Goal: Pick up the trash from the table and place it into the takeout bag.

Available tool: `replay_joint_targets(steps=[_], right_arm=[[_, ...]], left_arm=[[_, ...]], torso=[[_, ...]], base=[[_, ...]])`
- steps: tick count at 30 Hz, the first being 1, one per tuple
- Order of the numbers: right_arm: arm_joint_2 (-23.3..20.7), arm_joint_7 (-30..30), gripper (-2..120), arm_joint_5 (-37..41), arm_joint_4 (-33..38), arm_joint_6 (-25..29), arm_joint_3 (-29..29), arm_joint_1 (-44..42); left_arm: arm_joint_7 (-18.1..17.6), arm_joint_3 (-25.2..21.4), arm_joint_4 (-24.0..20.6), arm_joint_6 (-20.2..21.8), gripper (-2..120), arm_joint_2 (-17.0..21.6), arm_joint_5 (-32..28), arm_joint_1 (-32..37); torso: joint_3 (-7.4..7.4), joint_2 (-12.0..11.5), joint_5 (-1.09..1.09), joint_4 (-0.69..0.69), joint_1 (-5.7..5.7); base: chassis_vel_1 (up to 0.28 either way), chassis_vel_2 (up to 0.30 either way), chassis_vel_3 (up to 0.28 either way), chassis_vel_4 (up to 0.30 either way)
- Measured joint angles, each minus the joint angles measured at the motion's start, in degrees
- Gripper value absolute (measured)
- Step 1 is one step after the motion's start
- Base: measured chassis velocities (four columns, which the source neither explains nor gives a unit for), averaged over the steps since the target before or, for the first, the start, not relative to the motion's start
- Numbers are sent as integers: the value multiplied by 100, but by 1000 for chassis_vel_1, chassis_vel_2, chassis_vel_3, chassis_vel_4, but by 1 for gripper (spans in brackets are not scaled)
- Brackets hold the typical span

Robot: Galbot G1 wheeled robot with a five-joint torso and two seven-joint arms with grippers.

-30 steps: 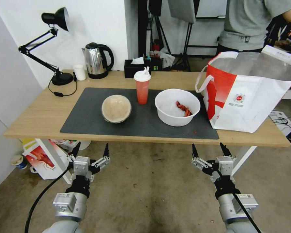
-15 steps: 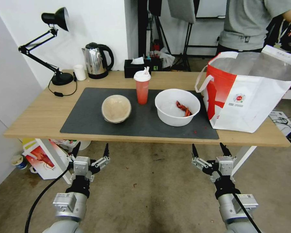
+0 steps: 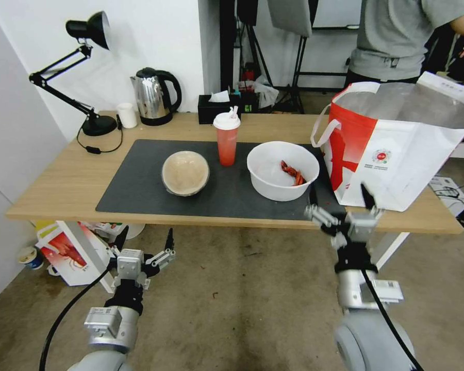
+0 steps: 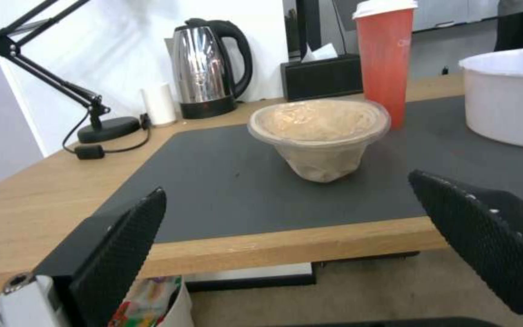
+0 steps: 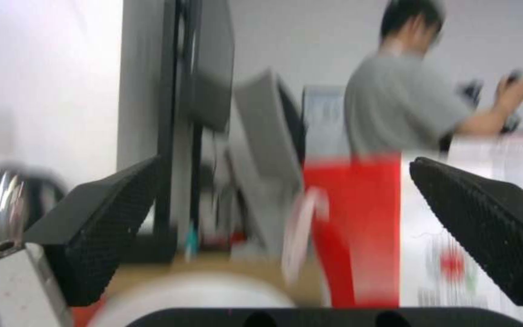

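Head view: right gripper (image 3: 340,196) is hanging wide open and empty at the table (image 3: 62,185) edge, bag (image 3: 397,149) at its 1 o'clock, white bowl (image 3: 282,170) at 10. Left gripper (image 3: 144,240) is idling low, spread open. Left wrist: beige bowl (image 4: 319,136) and cup (image 4: 386,59) are sitting on the mat (image 4: 225,181). Right wrist: fingers (image 5: 98,227) are gaping at the bag (image 5: 358,227).

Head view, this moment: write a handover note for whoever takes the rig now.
Right gripper: open, empty, at the table's near edge, between white bowl and takeout bag.
Left gripper: open, empty, parked below the table edge.
On the grey mat: beige bowl, red drink cup, white bowl with red scraps.
Done: nothing bagged.
Left: all three into the bag.
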Motion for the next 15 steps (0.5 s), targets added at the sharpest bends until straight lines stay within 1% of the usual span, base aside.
replay_joint_targets(steps=[3,6,15], right_arm=[[-231,667,100,-192,-5,294,-393,647],[-293,795,100,-201,7,403,-485,779],[-296,787,100,-200,37,417,-492,755]], left_arm=[[0,0,0,0,100,0,0,0],[0,-1,0,0,100,0,0,0],[0,0,0,0,100,0,0,0]], torso=[[0,0,-1,2,0],[0,0,0,0,0],[0,0,0,-1,0]], base=[[0,0,0,0],[0,0,0,0],[0,0,0,0]])
